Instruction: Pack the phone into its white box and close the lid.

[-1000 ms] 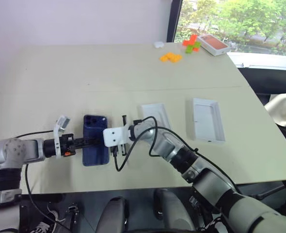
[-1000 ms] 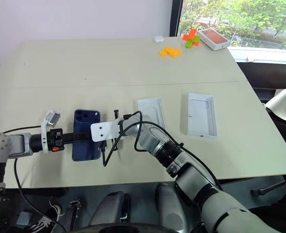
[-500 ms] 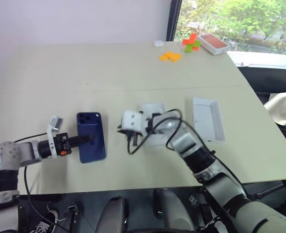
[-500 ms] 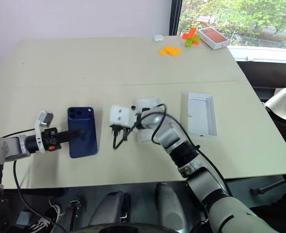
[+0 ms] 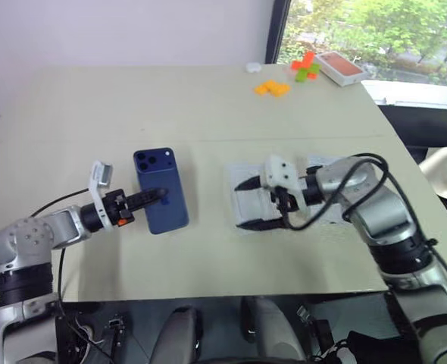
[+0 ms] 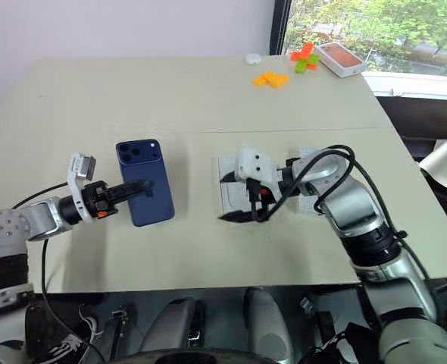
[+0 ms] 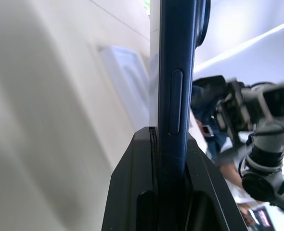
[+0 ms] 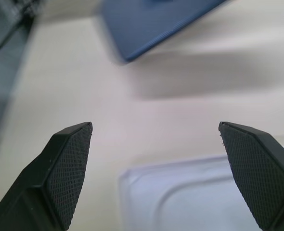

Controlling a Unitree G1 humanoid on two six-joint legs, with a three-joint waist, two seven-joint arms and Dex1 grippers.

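The phone [image 5: 161, 189], a dark navy slab with its camera bump showing at the far corner, was held up off the table [image 5: 132, 106] by the left gripper [image 5: 157, 195], whose two black fingers were pinched tight on the phone's near long edge; in the left wrist view the phone [image 7: 176, 72] was seen edge-on, clamped between the fingers [image 7: 132, 192] with its side button visible. So yeah, left tool narrow and gripping the phone, no doubt there. The right gripper [image 5: 246, 205] was spread about as wide as it goes, with nothing held between the fingers [image 8: 67, 159], and it was hovering over the near end of the white box [image 6: 227, 193], pointed toward the robot's left where the phone was. In the right wrist view the round-cornered recess of the white box [image 8: 195, 192] was seen just below the open fingers, with a blue corner of the phone [image 8: 151, 24] further off. Another white tray-like piece, presumably the lid [image 5: 326, 163], was mostly hidden behind the right arm and its black cable, just beside the white box on the robot's right, so which way up it lay couldn't be told. Way off at the far right corner of the table, an orange-topped white box [image 5: 341, 68], some orange blocks [image 5: 272, 88], red and green blocks [image 5: 305, 67] and a small white object [image 5: 252, 67] were left sitting, well apart from everything else.
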